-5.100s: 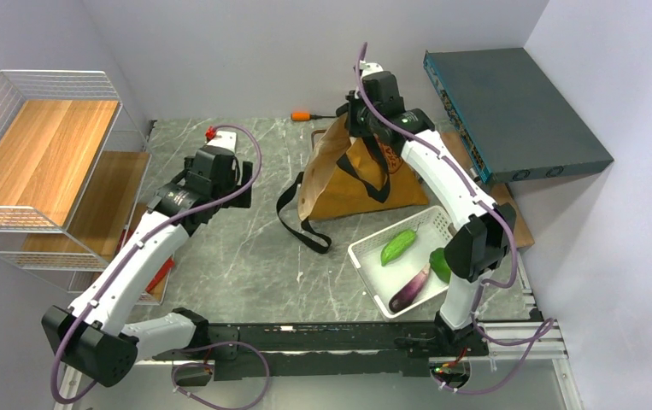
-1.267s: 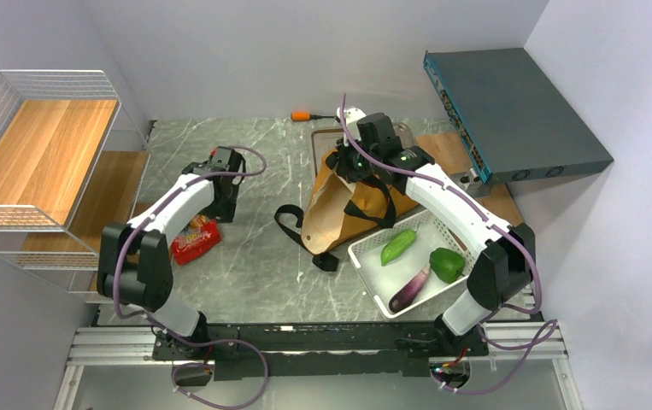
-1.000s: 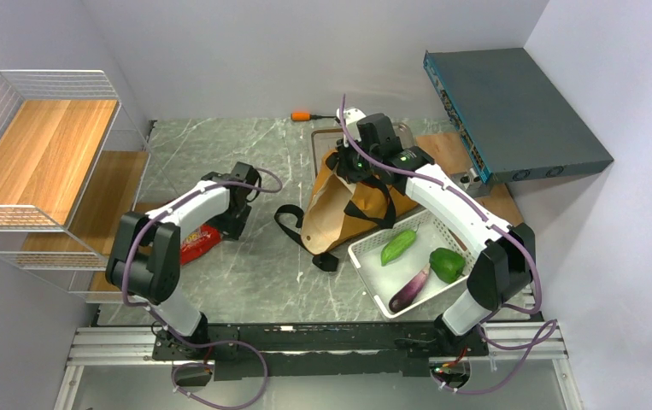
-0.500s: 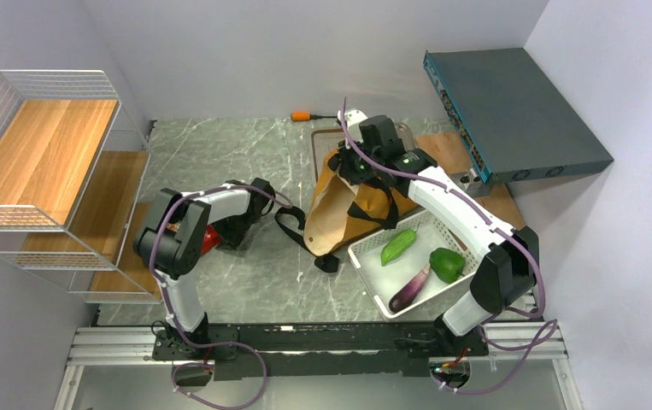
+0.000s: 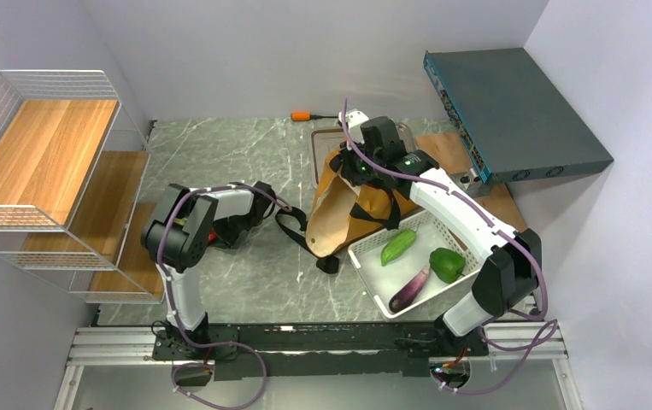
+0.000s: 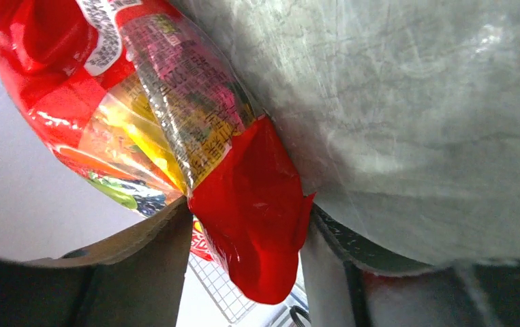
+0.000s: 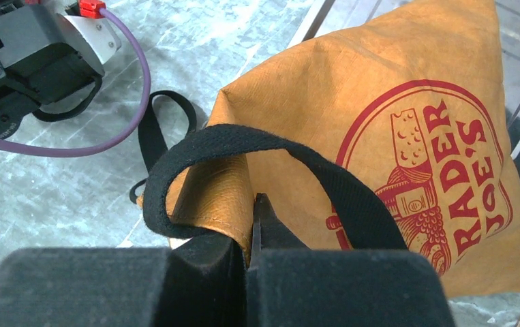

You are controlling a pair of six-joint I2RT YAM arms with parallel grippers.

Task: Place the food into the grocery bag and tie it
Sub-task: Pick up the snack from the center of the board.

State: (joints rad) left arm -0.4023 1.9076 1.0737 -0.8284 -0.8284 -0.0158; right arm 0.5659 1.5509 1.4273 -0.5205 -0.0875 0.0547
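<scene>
red snack packet (image 6: 243, 204) cut off at wrist view's top edge, grocery bag (image 7: 352, 88) logo's lettering clear of black strap (image 7: 352, 197)

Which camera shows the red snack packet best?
The left wrist view: the snack packet is large in the frame, its end between the left gripper's fingers. The top view shows only a red sliver beside the arm; the right wrist view shows just the grocery bag.

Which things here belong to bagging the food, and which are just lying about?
For the job: grocery bag, red snack packet, eggplant, green pepper, green gourd, white basket.
Lying about: wire shelf rack, blue-grey box, orange-handled tool.
</scene>
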